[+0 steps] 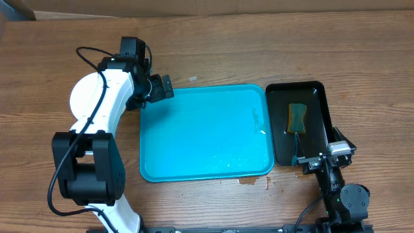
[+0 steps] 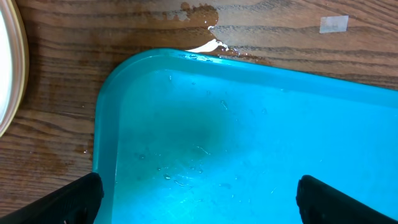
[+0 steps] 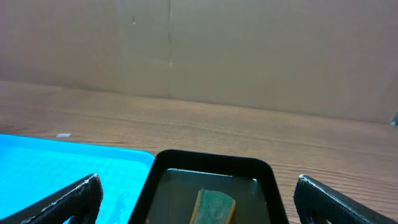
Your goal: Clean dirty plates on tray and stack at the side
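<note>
The tray (image 1: 207,139) carries only water drops, so its whole floor is open from above. The left arm (image 1: 107,107) lies across the plates (image 1: 83,97) near the tray's left rim. The black tray (image 1: 321,97) with its sponge (image 1: 297,116) crowds the right rim. Bare table (image 1: 259,52) stretches behind both.

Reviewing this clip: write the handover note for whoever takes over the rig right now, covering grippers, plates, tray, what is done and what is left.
Left gripper: open, empty, over the tray corner nearest the plates.
Right gripper: open, empty, at the near end of the black tray, which holds the sponge.
Plates: on the table on the left arm's side of the tray, mostly hidden under that arm; count cannot be told.
Done: no plate is on the tray, only water drops.
Left: check the stack; a wet patch lies on the table by the tray rim.
</note>
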